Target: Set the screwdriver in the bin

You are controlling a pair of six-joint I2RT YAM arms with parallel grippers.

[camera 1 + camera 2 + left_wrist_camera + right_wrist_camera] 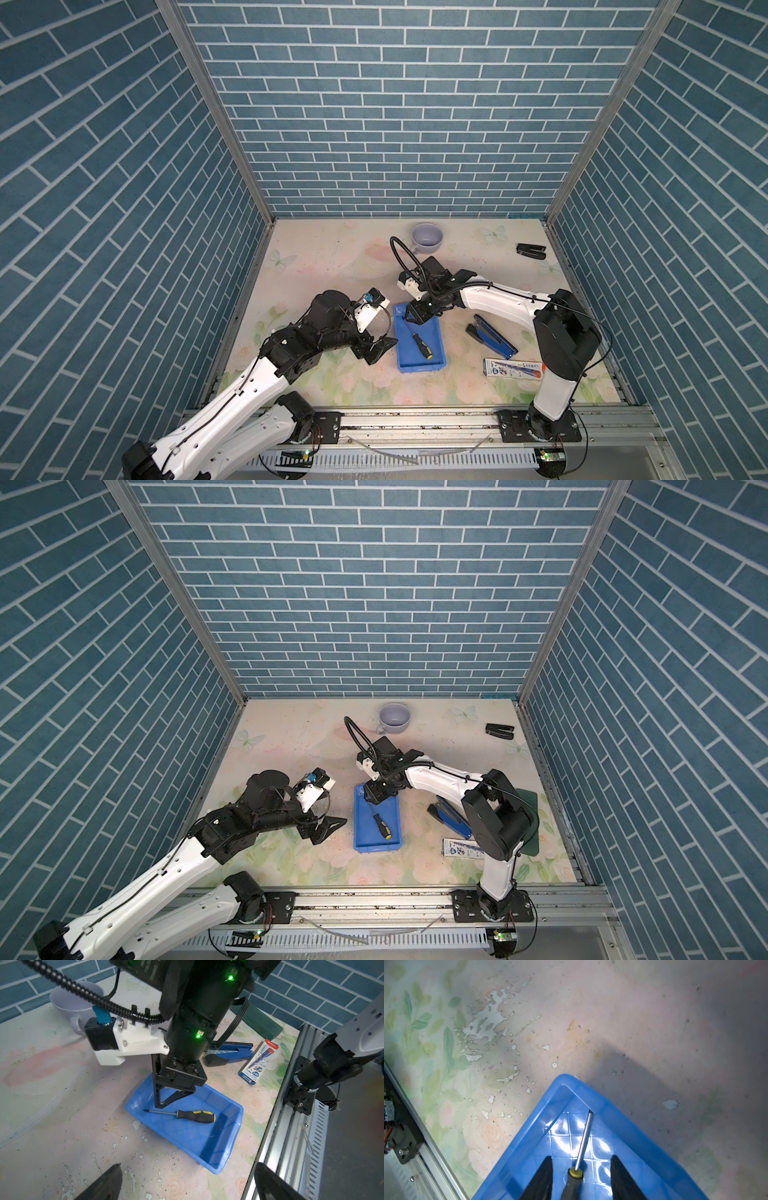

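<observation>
a: where's the screwdriver (187, 1115)?
b: lying flat on the floor of the bin (197, 1147), tip up close to one wall. both top views show it inside too.
a: and the jaws?
b: the right jaws hang straight over it, spread apart, with a clear gap either side of the handle (571, 1186), gripping nothing. the left jaws are wide open and empty as well, well above the bench (332, 257) to the left of the bin.
a: so i'd call the job as good as done. and if it ever needed lifting out?
b: it looks light and rigid, nothing fragile. the steel shaft (584, 1138) is thin, round and likely slippery, so it'd roll out of a pinch. i'd take it across the fatter black-and-yellow handle, near its middle, where there's width to bite on.
</observation>
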